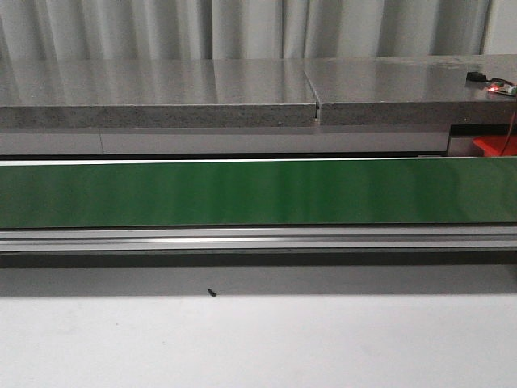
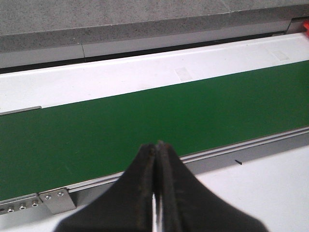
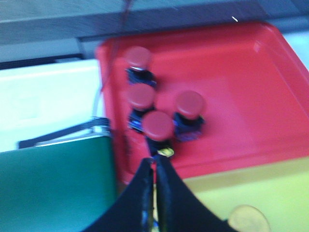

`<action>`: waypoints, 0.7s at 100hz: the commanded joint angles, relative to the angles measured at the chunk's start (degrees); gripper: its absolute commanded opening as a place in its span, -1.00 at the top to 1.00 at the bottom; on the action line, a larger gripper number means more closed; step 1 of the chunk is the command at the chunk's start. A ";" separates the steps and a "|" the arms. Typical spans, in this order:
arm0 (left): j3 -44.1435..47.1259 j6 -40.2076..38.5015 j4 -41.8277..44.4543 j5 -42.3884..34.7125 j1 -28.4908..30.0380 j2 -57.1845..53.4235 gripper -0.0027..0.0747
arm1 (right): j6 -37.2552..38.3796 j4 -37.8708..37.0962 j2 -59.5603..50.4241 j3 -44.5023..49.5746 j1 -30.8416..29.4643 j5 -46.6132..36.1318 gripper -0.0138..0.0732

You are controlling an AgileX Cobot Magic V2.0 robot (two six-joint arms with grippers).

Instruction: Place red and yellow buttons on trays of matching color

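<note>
**Two closed grippers, an empty belt, and red buttons already in the red tray**

From where I stand, a long green conveyor belt (image 1: 242,192) runs across the room in front of a grey stone counter (image 1: 242,85), and no button rides on the belt.

The left gripper (image 2: 157,154) hangs over the near edge of the belt, its dark fingers pressed together with nothing between them.

The right gripper (image 3: 155,166) hangs at the end of the belt, above the near rim of the red tray (image 3: 241,92). Its fingers are also pinched together and hold nothing I can make out. Four red buttons (image 3: 157,125) sit clustered in the red tray, just beyond the fingertips. Beside it lies the yellow tray (image 3: 270,193), with a yellow button (image 3: 248,220) partly visible at the picture's edge.

The buttons look small, light and rigid: a smooth round cap on a dark square base. The cap may slip, so pinching the flat sides of the base seems the safer hold.
</note>
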 commanded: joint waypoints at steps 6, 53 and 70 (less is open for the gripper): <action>-1.52 -0.20 -1.20 -3.69 -0.47 0.24 0.98 | -0.65 -2.43 -5.35 -1.37 4.37 -1.99 0.84; -1.52 -0.20 -1.20 -3.69 -0.47 0.24 0.98 | -0.65 -3.60 -13.69 -1.13 15.49 7.58 0.84; -1.52 -0.20 -1.20 -3.69 -0.47 0.24 0.98 | 5.15 -5.07 -16.40 -0.38 16.32 10.30 0.84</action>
